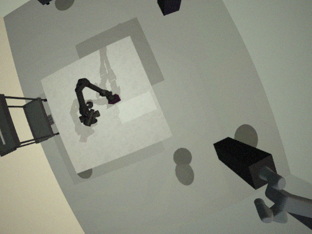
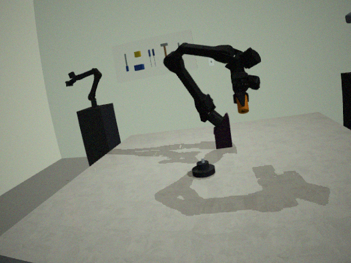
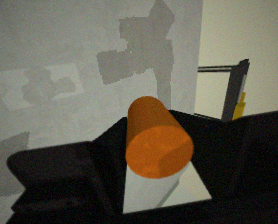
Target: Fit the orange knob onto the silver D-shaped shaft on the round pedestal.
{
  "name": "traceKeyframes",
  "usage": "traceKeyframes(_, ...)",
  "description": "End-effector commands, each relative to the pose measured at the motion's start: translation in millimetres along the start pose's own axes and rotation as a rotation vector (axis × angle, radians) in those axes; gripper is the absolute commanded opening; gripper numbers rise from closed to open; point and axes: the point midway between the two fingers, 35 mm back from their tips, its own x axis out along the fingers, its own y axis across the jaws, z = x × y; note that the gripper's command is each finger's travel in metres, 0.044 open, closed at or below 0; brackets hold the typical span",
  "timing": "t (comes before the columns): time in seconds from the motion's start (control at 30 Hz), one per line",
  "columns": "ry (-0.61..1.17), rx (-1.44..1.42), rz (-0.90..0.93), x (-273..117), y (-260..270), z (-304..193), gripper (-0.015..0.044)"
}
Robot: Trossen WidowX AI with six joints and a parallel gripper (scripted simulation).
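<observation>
The orange knob (image 2: 243,106) (image 3: 157,150) is an upright cylinder held between the fingers of my gripper (image 2: 241,99) (image 3: 147,117), high above the table. My gripper is shut on it and points down. The round black pedestal (image 2: 203,171) (image 1: 89,104) stands on the table, apart from the knob and well below it, left of it in the exterior view. The silver shaft (image 2: 203,161) sticks up from its centre; its flat side is too small to tell. The knob's hole underneath is hidden, and the pedestal does not show in the wrist view.
The arm's dark base (image 2: 223,135) (image 1: 114,99) stands on the pale table (image 2: 133,235) (image 1: 142,132), behind the pedestal in the exterior view. Another arm (image 2: 97,81) stands on a separate black block (image 2: 100,131) off the table. A dark rack (image 1: 38,120) is beside the table's left edge.
</observation>
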Motion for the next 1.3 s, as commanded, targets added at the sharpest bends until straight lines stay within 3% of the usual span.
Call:
traceKeyframes(0.0, -0.003, 0.001, -0.092, -9, -6, -2, 0.0000)
traceKeyframes(0.37, -0.003, 0.001, -0.322, -27, -17, -4, 0.0000)
traceKeyframes(1.0, -0.003, 0.000, -0.441, -26, -14, -4, 0.0000)
traceKeyframes(1.27, -0.006, -0.005, -0.405, -24, -13, -2, 0.0000)
